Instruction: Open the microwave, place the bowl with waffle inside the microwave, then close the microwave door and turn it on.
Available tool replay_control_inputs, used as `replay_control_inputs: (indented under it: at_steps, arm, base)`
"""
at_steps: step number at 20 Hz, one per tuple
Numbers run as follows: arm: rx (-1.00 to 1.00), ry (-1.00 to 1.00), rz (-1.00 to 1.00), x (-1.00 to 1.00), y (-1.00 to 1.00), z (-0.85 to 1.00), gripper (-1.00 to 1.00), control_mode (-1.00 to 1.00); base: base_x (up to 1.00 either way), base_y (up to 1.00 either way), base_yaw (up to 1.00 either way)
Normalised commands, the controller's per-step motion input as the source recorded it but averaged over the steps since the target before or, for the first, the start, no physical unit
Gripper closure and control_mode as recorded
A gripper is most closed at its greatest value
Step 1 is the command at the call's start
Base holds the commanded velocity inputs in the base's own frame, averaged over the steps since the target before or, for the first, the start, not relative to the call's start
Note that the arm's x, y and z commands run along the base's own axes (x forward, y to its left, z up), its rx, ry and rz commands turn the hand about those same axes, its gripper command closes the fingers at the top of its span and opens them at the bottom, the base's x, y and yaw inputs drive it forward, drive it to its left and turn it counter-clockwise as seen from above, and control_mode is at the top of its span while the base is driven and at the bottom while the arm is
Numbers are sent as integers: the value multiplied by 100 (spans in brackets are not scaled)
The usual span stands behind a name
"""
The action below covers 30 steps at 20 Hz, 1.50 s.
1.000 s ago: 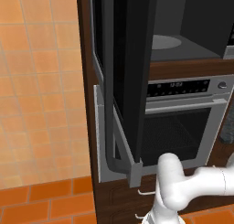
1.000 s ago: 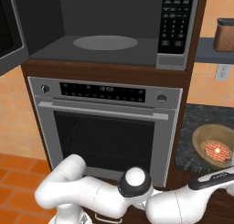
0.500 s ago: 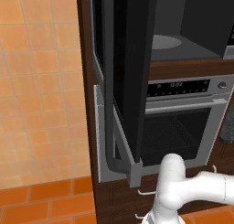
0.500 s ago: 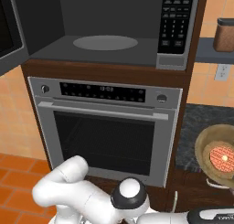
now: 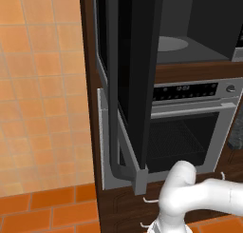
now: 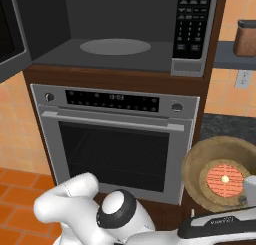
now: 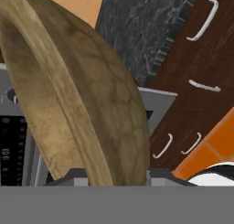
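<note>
Bowl with the waffle sits pinched by its rim in the tool, held low by the oven (so nothing spills). Farther up, the microwave waits with its door swung wide, ready for the bowl.

Microwave above oven, door swung out left

The microwave sits directly above the oven; its door stands open leftward; the bowl, waffle inside, is right of the oven.
</note>
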Motion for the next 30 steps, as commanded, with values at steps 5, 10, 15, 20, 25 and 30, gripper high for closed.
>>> replay_control_inputs:
  at_steps: [5, 10, 15, 20, 25, 30]
  arm:
    - [-31, 19, 0, -18, 100, 83, 100, -100]
    - [-29, 25, -5, -20, 100, 38, 100, -100]
    - [-9, 7, -20, 0, 98, 26, 100, -100]
    - [6, -2, -40, 7, 93, 26, 100, -100]
    - [1, -1, -46, 1, 78, 71, 100, -100]
    - [8, -1, -46, 0, 68, 62, 100, -100]
  base:
    - [0, 0, 0]
    - [0, 0, 0]
    - [0, 0, 0]
    - [0, 0, 0]
    - [0, 0, 0]
    - [0, 0, 0]
